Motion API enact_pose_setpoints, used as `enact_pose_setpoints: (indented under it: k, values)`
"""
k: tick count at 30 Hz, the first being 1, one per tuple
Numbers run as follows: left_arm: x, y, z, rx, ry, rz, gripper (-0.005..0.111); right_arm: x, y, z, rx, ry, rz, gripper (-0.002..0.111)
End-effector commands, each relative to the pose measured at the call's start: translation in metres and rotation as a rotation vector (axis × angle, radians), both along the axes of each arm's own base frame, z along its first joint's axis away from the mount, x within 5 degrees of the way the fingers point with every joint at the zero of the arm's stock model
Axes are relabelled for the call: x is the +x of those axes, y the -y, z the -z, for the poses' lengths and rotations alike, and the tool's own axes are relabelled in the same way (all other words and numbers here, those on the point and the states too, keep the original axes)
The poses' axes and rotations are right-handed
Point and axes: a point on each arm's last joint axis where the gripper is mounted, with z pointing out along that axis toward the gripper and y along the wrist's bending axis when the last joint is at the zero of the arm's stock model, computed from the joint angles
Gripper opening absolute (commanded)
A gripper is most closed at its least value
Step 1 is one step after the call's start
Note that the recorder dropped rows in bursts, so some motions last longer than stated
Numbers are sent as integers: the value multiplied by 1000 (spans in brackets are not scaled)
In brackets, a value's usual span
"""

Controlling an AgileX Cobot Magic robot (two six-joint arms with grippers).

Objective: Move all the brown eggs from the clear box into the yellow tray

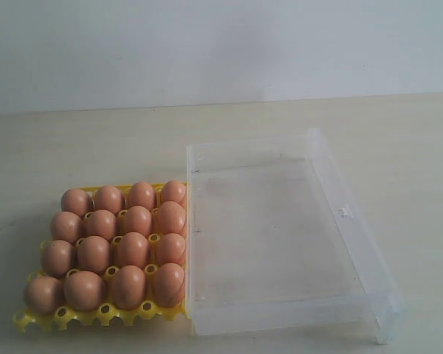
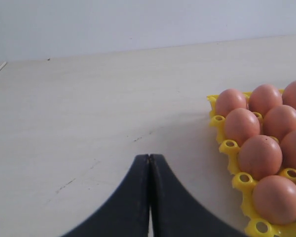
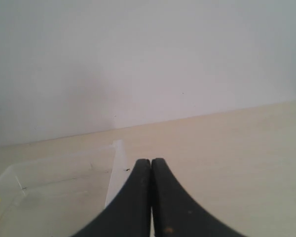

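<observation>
Several brown eggs (image 1: 133,249) fill the cups of the yellow tray (image 1: 63,318) at the front left of the table. The clear box (image 1: 354,221) lies right beside the tray with no egg inside it. Neither arm shows in the exterior view. In the left wrist view my left gripper (image 2: 149,159) is shut and empty, above bare table, with the yellow tray (image 2: 242,180) and its brown eggs (image 2: 259,156) off to one side. My right gripper (image 3: 151,163) is shut and empty too, held well above the table.
The pale wooden table (image 1: 96,140) ends at a white wall (image 1: 221,44) behind. Open tabletop lies behind and to the left of the tray, and to the right of the box. A small latch tab (image 1: 344,212) sits on the box's right wall.
</observation>
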Motion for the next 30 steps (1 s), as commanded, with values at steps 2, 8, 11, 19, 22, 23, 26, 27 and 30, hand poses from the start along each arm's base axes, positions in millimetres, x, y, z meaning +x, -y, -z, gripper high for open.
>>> enact_pose_setpoints:
  k: [2,8,11,19,22,23,26,27,30]
  values:
    - [0,0,-1,6,1,0,0,0,0,0,-43,19,-1,0]
    - [0,0,-1,6,1,0,0,0,0,0,-76,21,-4,0]
    - [0,0,-1,6,1,0,0,0,0,0,-76,19,-4,0]
    - [0,0,-1,6,1,0,0,0,0,0,-73,19,-4,0]
    - [0,0,-1,6,1,0,0,0,0,0,-65,18,-3,0]
    - [0,0,-1,6,1,0,0,0,0,0,-65,18,-3,0]
    - [0,0,-1,6,1,0,0,0,0,0,-65,18,-3,0]
    - [0,0,-1,6,1,0,0,0,0,0,-65,18,-3,0]
    - [0,0,-1,6,1,0,0,0,0,0,-65,18,-3,0]
